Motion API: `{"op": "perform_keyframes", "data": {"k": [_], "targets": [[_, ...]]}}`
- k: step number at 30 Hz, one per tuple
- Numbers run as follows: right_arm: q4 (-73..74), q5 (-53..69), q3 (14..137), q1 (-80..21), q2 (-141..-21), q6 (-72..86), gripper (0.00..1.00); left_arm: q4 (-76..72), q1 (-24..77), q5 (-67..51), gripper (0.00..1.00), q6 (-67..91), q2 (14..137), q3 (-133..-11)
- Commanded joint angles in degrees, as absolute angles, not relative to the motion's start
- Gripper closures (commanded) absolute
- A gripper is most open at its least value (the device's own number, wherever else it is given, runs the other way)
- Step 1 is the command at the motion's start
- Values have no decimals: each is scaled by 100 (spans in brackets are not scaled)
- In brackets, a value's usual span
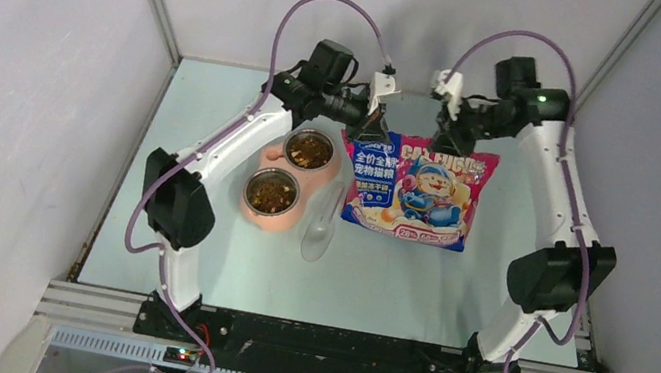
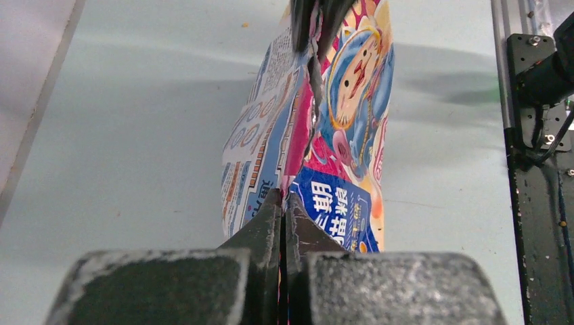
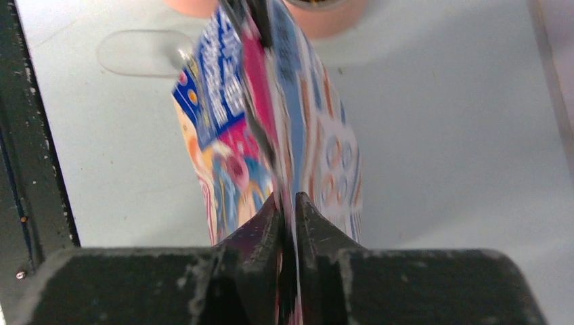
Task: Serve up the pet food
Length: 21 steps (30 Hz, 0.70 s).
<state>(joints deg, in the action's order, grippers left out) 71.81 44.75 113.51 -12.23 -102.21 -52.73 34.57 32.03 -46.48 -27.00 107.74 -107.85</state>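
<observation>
Both tools hold cat food bag (image 1: 421, 197) by its top edge.
Left tool (image 2: 283, 203) clamped shut; right tool (image 3: 290, 202) gripping, jaws slightly parted. Pet food (image 1: 310, 151) in steel bowls (image 1: 247, 188) toward tabletop's left edge.

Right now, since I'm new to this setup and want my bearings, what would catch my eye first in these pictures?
The bright cat food bag at the far middle of the table, its top edge between the fingers of the left gripper and the right gripper. Left of it, two steel bowls in a pink stand hold brown kibble, and a clear scoop lies between stand and bag.
</observation>
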Motion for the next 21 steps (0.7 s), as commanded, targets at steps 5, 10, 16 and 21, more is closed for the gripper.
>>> {"op": "perform_keyframes", "data": {"k": [5, 10, 16, 21], "targets": [[8077, 3891, 11515, -380, -9696, -5845, 99, 3579, 2980, -4441, 100, -2570, 10344, -10623], [8000, 3747, 11441, -181, -9546, -5889, 92, 3554, 2973, -4434, 100, -2544, 10336, -10628], [7843, 3569, 11304, 184, -9269, -6188, 100, 3595, 2954, -4443, 100, -2568, 10310, -10638], [7848, 3498, 11291, 408, -9199, -6261, 100, 3570, 2953, -4473, 100, -2541, 10323, -10641]]}}
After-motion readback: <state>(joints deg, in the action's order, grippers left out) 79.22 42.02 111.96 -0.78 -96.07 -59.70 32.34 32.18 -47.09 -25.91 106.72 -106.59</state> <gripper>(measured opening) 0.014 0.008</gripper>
